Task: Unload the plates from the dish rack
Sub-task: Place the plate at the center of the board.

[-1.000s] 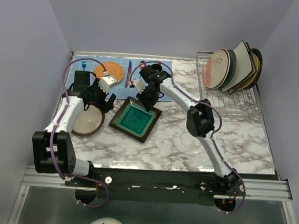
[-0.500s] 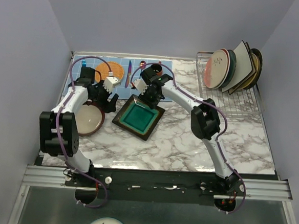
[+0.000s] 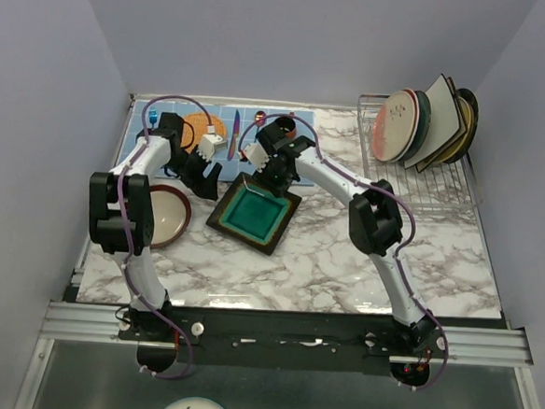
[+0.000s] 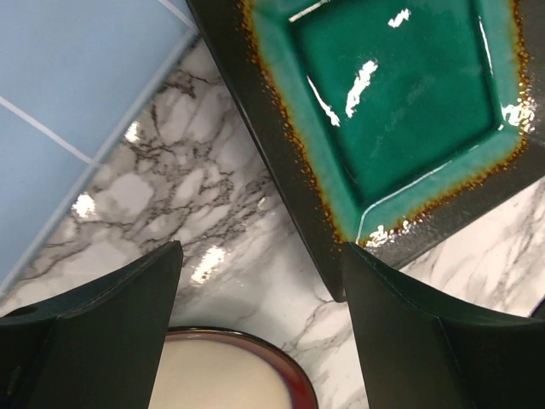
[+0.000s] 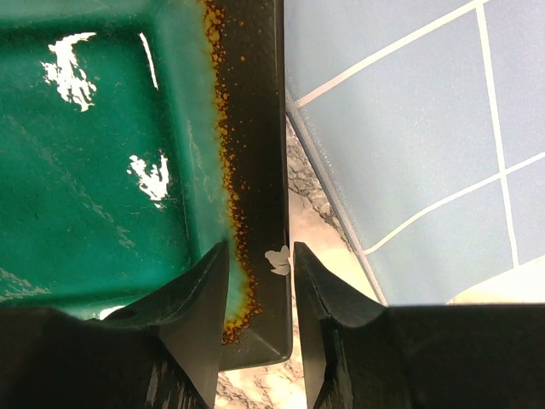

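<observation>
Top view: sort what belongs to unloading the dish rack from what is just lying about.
Job: dish rack; racked plates; teal square plate; red-rimmed plate.
Lying about: orange woven mat; blue tiled mat.

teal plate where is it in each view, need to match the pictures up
Top external: teal plate at centre, just below the blue mat.
Left wrist: teal plate at upper right, one corner pointing down.
Right wrist: teal plate fills the left half, its dark rim running down the middle.
Shared landmark: the blue mat, at the top in the top view, upper left in left wrist, right side in right wrist.
</observation>
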You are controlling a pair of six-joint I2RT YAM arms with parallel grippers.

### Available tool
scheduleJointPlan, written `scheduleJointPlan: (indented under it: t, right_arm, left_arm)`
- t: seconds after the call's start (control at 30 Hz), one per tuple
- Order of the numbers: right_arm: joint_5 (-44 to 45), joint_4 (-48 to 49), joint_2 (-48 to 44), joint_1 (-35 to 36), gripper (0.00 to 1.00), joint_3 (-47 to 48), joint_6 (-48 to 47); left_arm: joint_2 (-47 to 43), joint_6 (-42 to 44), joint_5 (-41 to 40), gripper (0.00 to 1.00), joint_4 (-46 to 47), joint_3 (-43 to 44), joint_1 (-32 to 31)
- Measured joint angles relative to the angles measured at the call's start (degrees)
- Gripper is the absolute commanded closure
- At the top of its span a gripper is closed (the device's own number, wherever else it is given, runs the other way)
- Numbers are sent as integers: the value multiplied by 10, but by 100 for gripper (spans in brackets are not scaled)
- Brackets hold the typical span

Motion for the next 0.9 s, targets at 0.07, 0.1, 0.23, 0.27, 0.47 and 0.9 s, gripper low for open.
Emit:
scheduleJointPlan:
  t: [0.07, 0.1, 0.23, 0.27, 0.47, 0.9]
  right_arm:
    - [0, 3, -3, 0, 56, -5, 0]
    - [0, 6, -4, 0, 56, -7, 0]
    - [0, 17, -10, 0, 56, -19, 2]
    - [0, 20, -13, 0, 56, -23, 2]
    - [1, 31, -20, -1, 56, -35, 6]
    - [1, 39, -54, -5, 57, -38, 17]
  left_arm:
    - [8, -2, 2, 20, -13, 1, -1]
    - [10, -3, 3, 20, -19, 1, -1]
    - [26, -8, 11, 23, -49, 12, -1]
    - [30, -9, 13, 23, -55, 16, -2]
    - [47, -24, 20, 25, -74, 30, -2]
    - [72, -61, 21, 33, -78, 35, -31]
